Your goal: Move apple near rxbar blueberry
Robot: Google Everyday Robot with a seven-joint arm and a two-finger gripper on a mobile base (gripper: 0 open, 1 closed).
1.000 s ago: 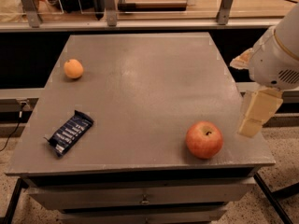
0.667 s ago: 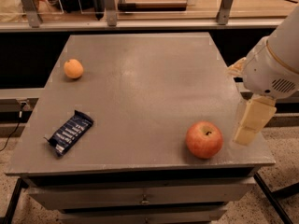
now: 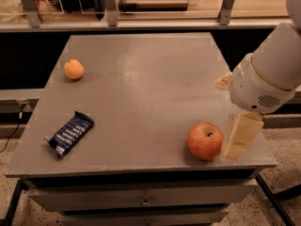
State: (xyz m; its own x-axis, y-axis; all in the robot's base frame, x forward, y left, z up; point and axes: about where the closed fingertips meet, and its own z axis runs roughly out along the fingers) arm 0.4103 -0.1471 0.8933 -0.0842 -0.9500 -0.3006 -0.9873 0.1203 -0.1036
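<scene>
Camera view: the apple (image 3: 205, 141) is round and red-orange with a yellowish blush and a dark stem dimple on top. It sits near the front right corner of the grey table (image 3: 141, 88). The rxbar blueberry (image 3: 70, 133) is a flat bar in a dark navy wrapper with crimped ends. It lies at an angle near the front left edge, well apart from the apple. The wrapper has rows of white lettering, too small to read. A smaller plain orange fruit (image 3: 74, 69) sits at the back left.

The cream-coloured gripper (image 3: 241, 138) hangs from the white arm (image 3: 273, 74) just beside the apple on its right, low over the table's right edge. Contact with the apple is unclear, but the gripper is fully open.

Versus a second ago, the gripper has dropped lower and come in closer to the apple. The apple, bar and orange fruit have not moved.
</scene>
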